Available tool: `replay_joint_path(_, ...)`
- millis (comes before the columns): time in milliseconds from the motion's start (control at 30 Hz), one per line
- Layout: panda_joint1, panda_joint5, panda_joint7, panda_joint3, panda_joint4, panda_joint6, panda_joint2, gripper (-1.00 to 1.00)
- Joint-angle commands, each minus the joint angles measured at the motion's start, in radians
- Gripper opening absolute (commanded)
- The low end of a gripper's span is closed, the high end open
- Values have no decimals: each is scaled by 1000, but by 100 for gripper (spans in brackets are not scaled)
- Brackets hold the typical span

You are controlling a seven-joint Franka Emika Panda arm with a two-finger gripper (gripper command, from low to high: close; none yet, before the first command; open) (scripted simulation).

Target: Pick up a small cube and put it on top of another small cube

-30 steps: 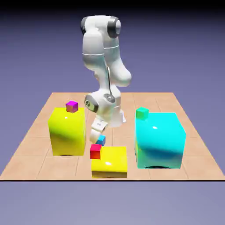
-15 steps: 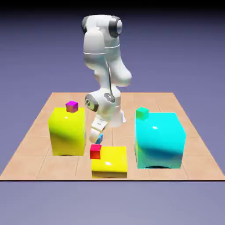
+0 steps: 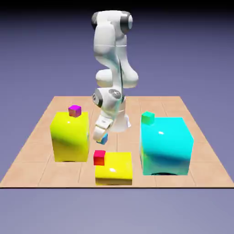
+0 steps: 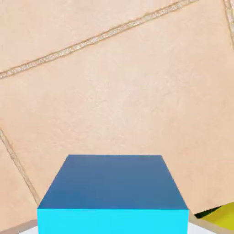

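Gripping the small blue cube [image 3: 103, 138] between closed jaws, the gripper [image 3: 101, 137] holds it clear of the tan tiled table [image 3: 41, 132]. From the hand view the cube [image 4: 113, 194] fills the lower frame. Below and just in front sits a red cube [image 3: 99, 157] on a low yellow block [image 3: 114, 168]. A tall yellow block [image 3: 69, 136] stands at the exterior view's left, a cyan block [image 3: 165, 145] at its right.

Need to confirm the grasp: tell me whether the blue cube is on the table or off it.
Off the table. The blue cube hangs in the shut gripper above the tiles; in the hand view it fills the bottom.
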Motion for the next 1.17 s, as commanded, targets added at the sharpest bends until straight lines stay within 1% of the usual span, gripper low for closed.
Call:
replay_joint_path(0, 36, 24, -19, -31, -6, -3, -15, -100)
replay_joint_path(100, 96, 63, -51, -84, -16, -9, -41, -100)
replay_joint_path(667, -31, 588, -790, 266, 558, -357, 72, -100)
replay_joint_path(733, -32, 594, -798, 269, 564, -361, 73, -100)
replay_joint_path(867, -53, 550, -763, 255, 538, -188, 218, -100)
replay_joint_path(900, -55, 547, -760, 253, 536, -173, 230, -100)
replay_joint_path(933, -55, 547, -760, 253, 536, -173, 230, 100)
replay_joint_path(967, -55, 547, -760, 253, 536, -173, 230, 100)
replay_joint_path(1100, -34, 590, -795, 268, 562, -346, 85, 100)
replay_joint_path(1133, -32, 594, -798, 269, 564, -361, 73, 100)
